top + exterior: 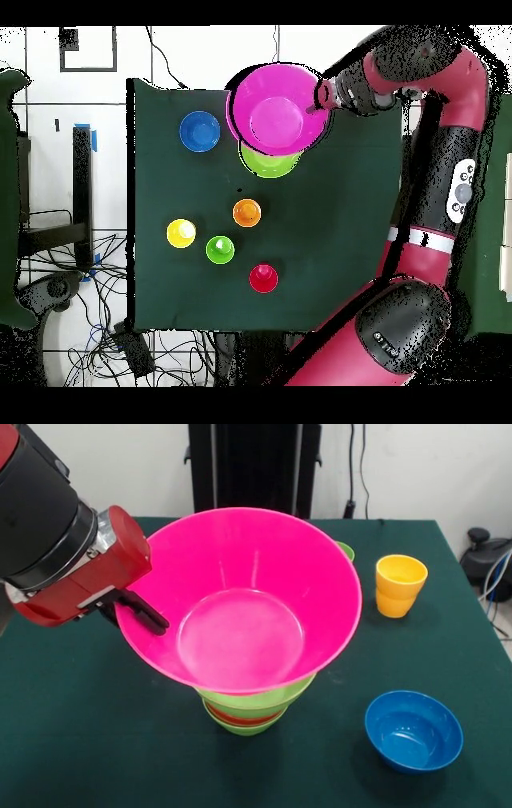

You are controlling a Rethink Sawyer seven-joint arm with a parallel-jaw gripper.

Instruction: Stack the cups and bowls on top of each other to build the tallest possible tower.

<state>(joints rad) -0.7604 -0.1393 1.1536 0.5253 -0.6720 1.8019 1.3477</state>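
Note:
The huge pink bowl (240, 596) is held in the air above the tower (248, 710), a pile of a large lime green, a red-orange and a small green bowl. My gripper (150, 620) is shut on the pink bowl's left rim, with one black finger (148, 614) inside the wall. In the overhead view my gripper (322, 106) is at the right rim of the pink bowl (275, 108), with the green bowl (268, 162) under it. The blue bowl (414, 730) (200, 131) stands alone. The purple cup is out of view.
The yellow cup (400, 584) (181, 233) stands upright at the right in the front view. The light green cup (346, 550) (220, 249) peeks from behind the pink bowl. The orange cup (246, 212) and the red cup (263, 278) show only from overhead. Cables lie beyond the table's edges.

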